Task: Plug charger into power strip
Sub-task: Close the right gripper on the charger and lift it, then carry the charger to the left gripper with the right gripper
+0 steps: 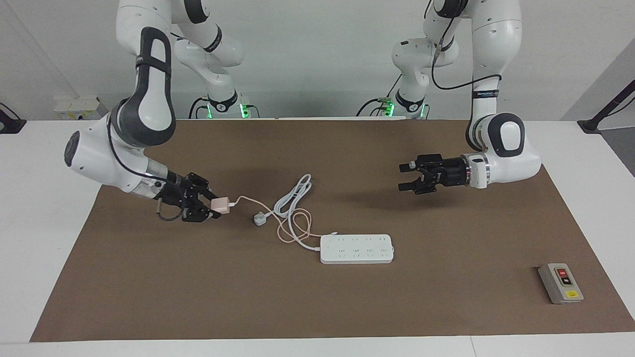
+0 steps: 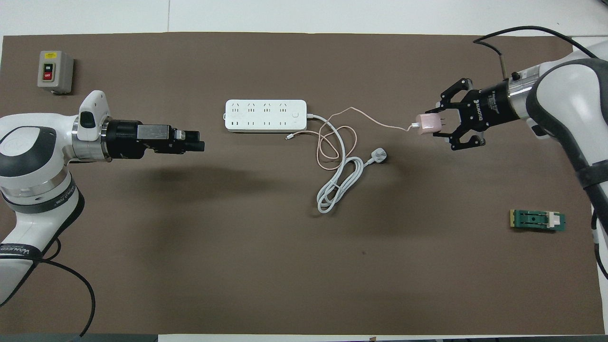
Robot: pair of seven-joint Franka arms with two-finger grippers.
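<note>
Pink and small, the charger (image 1: 220, 205) sits pinched in the right pincer (image 1: 211, 206) in the facing view, raised off the brown mat (image 1: 446, 297) that covers the desk (image 1: 30, 198). Its thin pink cable (image 1: 248, 200) runs from the pincer's tip down to a loose loop lying on the mat. That loop lies tangled with the thick white cord (image 1: 292, 198), just beside the white three-pin plug (image 1: 259, 218). The power strip (image 1: 356, 248) lies flat on the mat, well apart from the right pincer, toward the middle of the desk. The left pincer (image 1: 407, 177) hangs above bare mat with its fingers spread and nothing between them; this arm waits. A grey box (image 1: 560, 283) with red and black buttons rests well apart from the left pincer, at the left arm's end of the desk. In the overhead view, the right pincer (image 2: 439, 124) grips the charger (image 2: 426, 124) over open mat, and a green block (image 2: 537, 220) lies on the mat closer to the robots than that pincer. The pink cable (image 2: 375, 119) stretches from the charger toward the power strip (image 2: 265, 115), which lies between the two pincers. The left pincer (image 2: 200, 143) points toward the strip from the left arm's end, over the mat, with the grey box (image 2: 55, 71) well off to its side.
</note>
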